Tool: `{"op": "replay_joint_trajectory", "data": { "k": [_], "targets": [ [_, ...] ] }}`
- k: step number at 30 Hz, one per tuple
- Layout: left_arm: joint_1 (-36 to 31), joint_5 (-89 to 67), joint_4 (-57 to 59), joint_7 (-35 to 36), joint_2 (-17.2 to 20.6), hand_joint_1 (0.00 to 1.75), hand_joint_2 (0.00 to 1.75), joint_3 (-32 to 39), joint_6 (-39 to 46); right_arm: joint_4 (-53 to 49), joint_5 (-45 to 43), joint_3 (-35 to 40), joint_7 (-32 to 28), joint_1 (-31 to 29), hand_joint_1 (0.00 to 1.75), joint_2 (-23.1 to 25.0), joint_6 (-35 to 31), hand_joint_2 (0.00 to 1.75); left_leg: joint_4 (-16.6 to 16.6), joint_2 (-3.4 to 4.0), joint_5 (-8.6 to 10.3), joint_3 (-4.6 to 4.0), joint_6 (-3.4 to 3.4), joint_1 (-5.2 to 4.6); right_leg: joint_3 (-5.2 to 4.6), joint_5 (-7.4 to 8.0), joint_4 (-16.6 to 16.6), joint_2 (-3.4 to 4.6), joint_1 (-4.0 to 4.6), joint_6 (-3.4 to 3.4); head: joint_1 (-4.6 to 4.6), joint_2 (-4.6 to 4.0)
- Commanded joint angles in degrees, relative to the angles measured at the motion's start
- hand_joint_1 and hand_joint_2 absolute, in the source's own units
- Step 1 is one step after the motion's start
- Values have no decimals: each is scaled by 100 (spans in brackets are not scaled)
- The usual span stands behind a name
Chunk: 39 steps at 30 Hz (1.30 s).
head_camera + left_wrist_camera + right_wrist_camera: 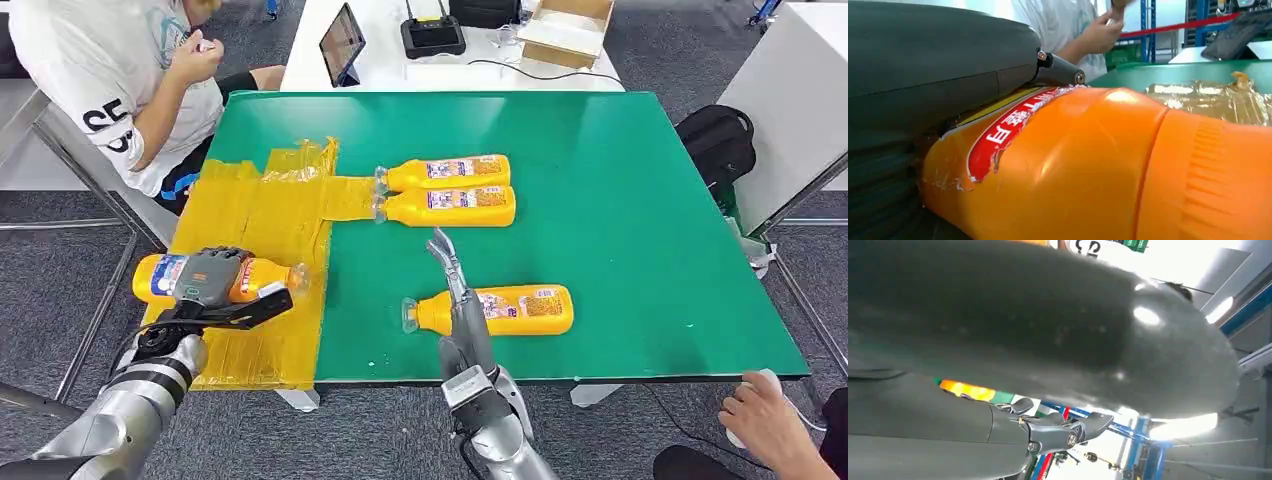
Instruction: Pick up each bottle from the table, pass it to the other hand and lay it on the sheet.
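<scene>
Left hand (212, 283) grasping orange bottle (160, 278) over yellow sheet (262, 236) at lower left, right hand (455, 285) released at lower centre of green desk (640, 220)

1. The head view looks forward and down from high on the robot at the green surface (620, 220), with both arms entering near 6 o'clock.
2. The left wrist view sits very close behind the left hand (215, 285), pressed against the orange bottle (1088, 170), facing across the surface toward a seated person (1068, 25), whom the head view shows at 11 o'clock.
3. The right wrist view, turned, looks past the right hand (1048, 432) up toward ceiling lights (1183, 426).
</scene>
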Motion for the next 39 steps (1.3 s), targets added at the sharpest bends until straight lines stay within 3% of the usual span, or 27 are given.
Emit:
{"op": "replay_joint_trajectory", "data": {
  "k": [1,14,15,16,32,39],
  "targets": [
    [-294,669,513,-478,-141,175,175,358,-496,195,-23,42,64,-145,0,-34,8,0,4,4,-3,9,6,7,12,0,-2,-4,10,-18,0,0],
    [-215,1050,422,-675,-191,175,175,475,-709,276,-5,56,97,-189,0,-2,28,0,-1,4,-3,12,5,3,15,-1,-3,-2,6,-16,0,0],
    [-205,1043,436,-651,-181,38,175,437,-766,296,-4,62,101,-191,0,3,32,0,-2,2,-2,10,4,2,13,-1,-3,-3,4,-12,0,0],
    [-200,1091,452,-654,-189,0,175,447,-845,316,-3,62,110,-193,0,6,33,0,-2,5,-4,18,6,5,21,-2,-5,-2,9,-19,0,0],
    [158,2268,-27,-1201,-352,0,175,469,-1269,494,-74,-144,142,-190,0,63,68,0,-5,1,-1,18,6,2,22,0,-7,-3,5,-14,0,0],
    [177,3271,-325,-1547,-237,0,175,547,-2640,658,-243,-330,242,-256,0,102,12,0,-2,4,0,14,4,3,18,2,-5,1,6,-14,0,0]
  ]
}}
